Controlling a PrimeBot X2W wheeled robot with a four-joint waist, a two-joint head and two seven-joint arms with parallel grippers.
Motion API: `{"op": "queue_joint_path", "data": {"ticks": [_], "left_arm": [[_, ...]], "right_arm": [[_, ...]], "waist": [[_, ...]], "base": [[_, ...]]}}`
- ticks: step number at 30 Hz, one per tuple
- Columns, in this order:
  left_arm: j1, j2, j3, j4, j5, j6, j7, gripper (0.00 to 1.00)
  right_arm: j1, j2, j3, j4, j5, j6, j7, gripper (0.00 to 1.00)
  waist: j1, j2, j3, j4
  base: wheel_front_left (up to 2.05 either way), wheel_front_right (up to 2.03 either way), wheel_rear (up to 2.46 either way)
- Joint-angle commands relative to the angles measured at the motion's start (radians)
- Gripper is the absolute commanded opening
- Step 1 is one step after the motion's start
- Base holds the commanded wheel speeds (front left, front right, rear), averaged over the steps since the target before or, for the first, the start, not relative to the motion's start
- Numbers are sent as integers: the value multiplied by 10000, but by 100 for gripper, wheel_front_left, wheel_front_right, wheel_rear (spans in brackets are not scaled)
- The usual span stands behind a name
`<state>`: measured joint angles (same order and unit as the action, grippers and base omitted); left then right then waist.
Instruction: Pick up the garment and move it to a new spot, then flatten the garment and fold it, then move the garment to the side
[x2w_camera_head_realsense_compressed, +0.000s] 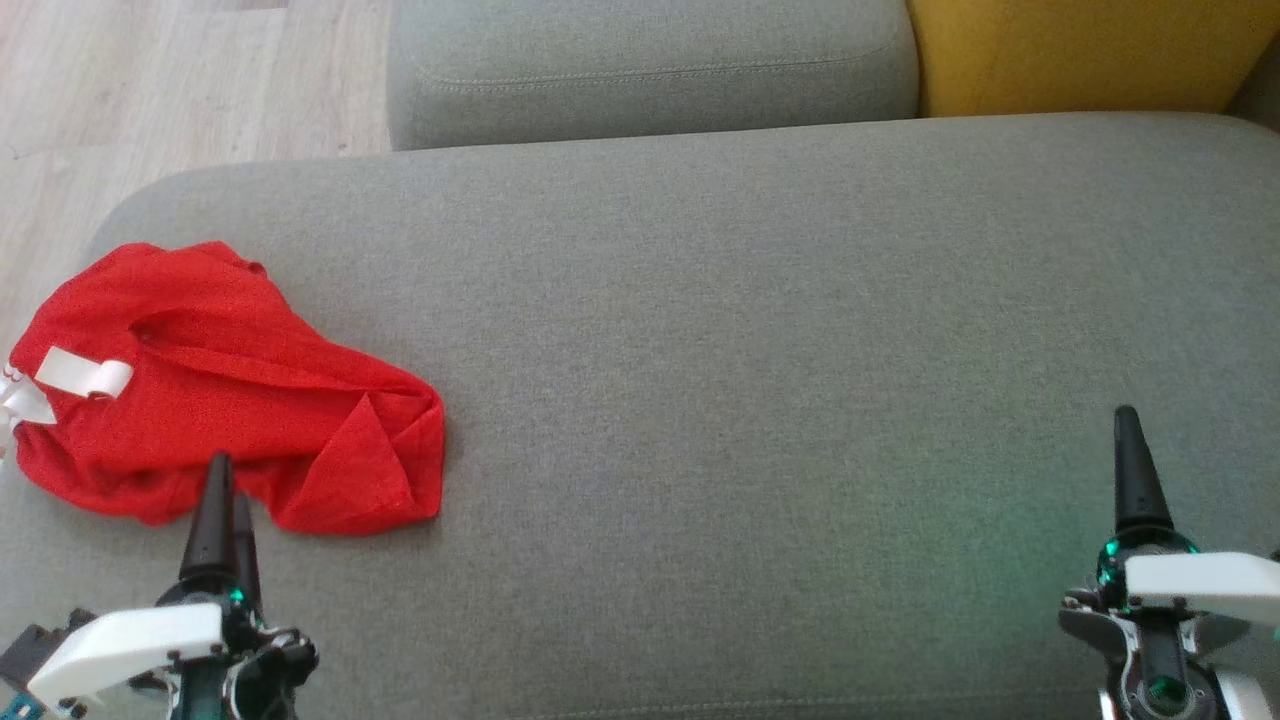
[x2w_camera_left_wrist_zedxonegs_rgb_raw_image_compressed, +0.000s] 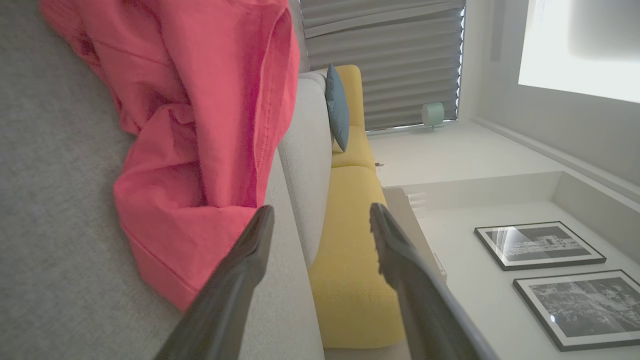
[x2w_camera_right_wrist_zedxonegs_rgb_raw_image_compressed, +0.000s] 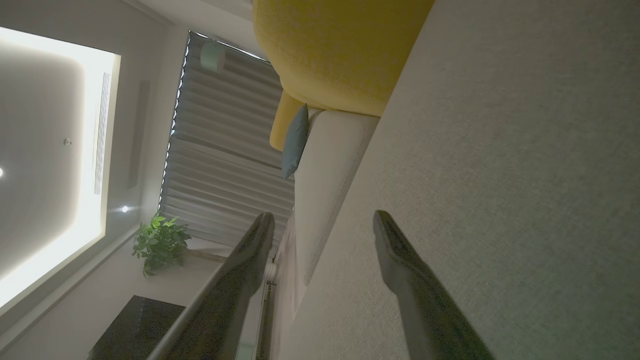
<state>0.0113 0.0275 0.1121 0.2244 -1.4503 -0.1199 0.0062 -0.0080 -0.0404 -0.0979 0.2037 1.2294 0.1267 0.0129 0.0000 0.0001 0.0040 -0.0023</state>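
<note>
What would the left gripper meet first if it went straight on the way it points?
Probably the red garment, whose near edge lies just ahead of the open left gripper; its height above the cloth is unclear.

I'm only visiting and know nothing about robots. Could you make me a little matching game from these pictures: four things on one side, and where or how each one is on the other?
Things:
1. garment
2. left gripper
3. right gripper
4. yellow cushion

Place or state:
a. open, over the bare grey seat
b. beyond the seat, far right
c. red, crumpled at the seat's left end
d. open, fingertips at the red fabric's near edge

Pairs: 1-c, 2-d, 3-a, 4-b
</note>
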Motion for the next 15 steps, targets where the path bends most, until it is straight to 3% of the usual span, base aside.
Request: {"op": "queue_joint_path", "data": {"ticks": [1,15], "left_arm": [[-549,127,195,-369,57,-50,-58,100],[-463,143,-434,-1410,2396,320,-468,100]], "right_arm": [[-433,-50,78,-367,-51,16,-102,100],[-388,-57,635,-1187,-3343,19,-515,100]], "waist": [[0,-1,0,0],[0,-1,19,13]], "base": [[0,0,0],[0,0,0]]}}
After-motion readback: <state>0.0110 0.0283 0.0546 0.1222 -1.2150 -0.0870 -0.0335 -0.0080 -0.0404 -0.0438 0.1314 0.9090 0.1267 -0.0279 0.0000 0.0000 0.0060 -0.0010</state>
